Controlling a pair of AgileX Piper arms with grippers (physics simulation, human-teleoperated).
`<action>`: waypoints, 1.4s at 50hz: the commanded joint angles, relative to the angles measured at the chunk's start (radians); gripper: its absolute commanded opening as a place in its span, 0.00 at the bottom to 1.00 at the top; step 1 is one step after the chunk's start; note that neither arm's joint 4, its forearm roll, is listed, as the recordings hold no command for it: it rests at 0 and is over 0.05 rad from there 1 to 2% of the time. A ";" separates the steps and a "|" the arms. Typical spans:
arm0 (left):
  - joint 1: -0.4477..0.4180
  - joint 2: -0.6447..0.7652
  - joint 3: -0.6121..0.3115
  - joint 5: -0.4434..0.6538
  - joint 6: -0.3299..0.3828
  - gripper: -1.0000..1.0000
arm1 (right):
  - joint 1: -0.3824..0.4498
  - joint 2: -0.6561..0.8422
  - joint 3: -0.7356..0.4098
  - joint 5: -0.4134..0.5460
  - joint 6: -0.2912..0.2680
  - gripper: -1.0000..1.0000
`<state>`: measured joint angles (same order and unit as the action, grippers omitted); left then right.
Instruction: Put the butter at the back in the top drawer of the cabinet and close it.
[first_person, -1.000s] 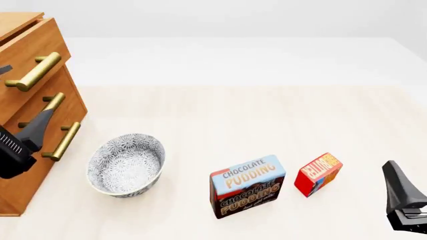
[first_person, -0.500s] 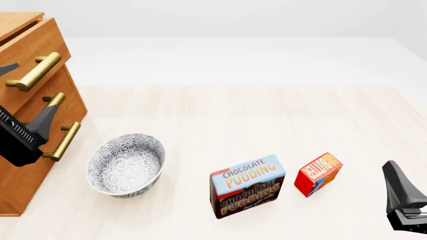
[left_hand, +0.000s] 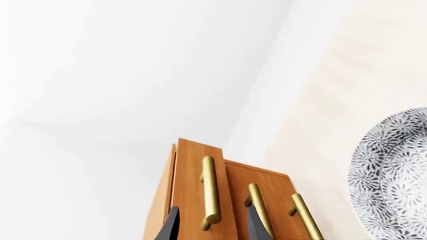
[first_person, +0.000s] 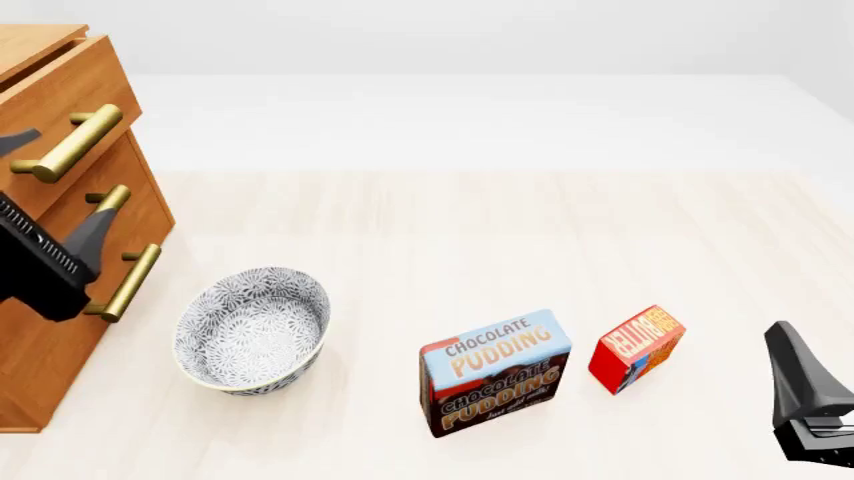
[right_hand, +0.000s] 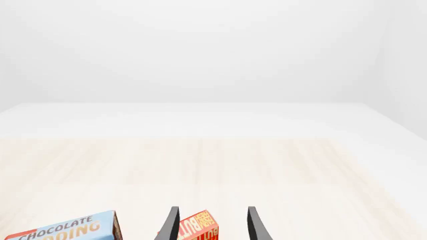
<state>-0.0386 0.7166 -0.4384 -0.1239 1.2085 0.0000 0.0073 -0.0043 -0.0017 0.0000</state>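
The butter (first_person: 637, 348) is a small red-and-orange box standing on the table at the front right; the right wrist view shows the butter (right_hand: 199, 229) just ahead of my right gripper (right_hand: 212, 227), in line with its spread fingers. That right gripper (first_person: 801, 385) is open, empty and clear of the box. The wooden cabinet (first_person: 60, 330) stands at the left. Its top drawer (first_person: 94, 95) carries a brass bar handle (first_person: 74, 145). My left gripper (first_person: 64, 180) is open in front of that handle (left_hand: 210, 192), one finger to each side, not closed on it.
A patterned grey bowl (first_person: 254, 325) sits beside the cabinet's base, close to my left arm, and also shows in the left wrist view (left_hand: 393, 175). A blue-and-brown chocolate pudding box (first_person: 494, 370) stands just left of the butter. Two lower drawer handles (first_person: 123, 282) stick out under my left gripper.
My left gripper has risen a little along the cabinet front. The right arm, butter, pudding box and bowl have not moved.
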 joint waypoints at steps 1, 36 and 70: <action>0.024 0.049 0.007 -0.040 -0.003 1.00 | 0.000 0.000 0.000 0.000 0.000 1.00; 0.088 0.151 0.004 -0.134 -0.004 1.00 | 0.000 0.000 0.000 0.000 0.000 1.00; 0.154 0.227 0.008 -0.191 -0.002 1.00 | 0.000 0.000 0.000 0.000 0.000 1.00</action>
<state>0.1009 0.9240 -0.4329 -0.2980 1.2047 0.0000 0.0073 -0.0043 -0.0017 0.0000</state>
